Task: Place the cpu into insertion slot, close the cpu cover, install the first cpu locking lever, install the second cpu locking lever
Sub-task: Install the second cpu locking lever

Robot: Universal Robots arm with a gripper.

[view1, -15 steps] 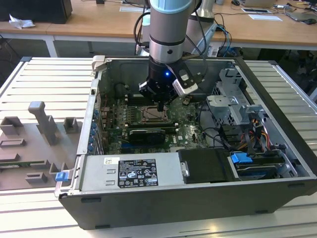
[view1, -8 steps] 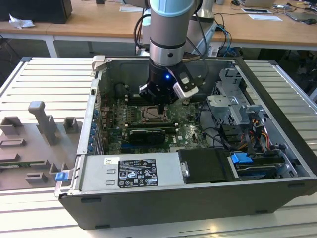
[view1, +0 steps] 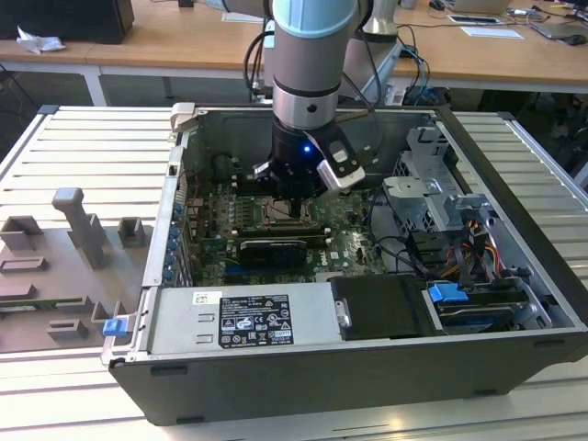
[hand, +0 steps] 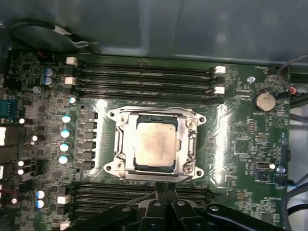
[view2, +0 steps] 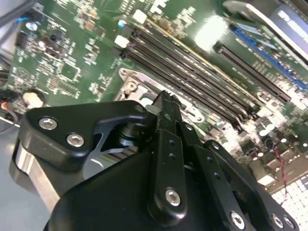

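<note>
Black, bolted linkage of the gripper fills the near foreground in the second wrist view, its jaws pressed together, grasping nothing. Beyond, in the first wrist view, the pale matte cpu sits square in the insertion slot, framed by the shiny stamped-metal cpu cover on glossy green board.
</note>
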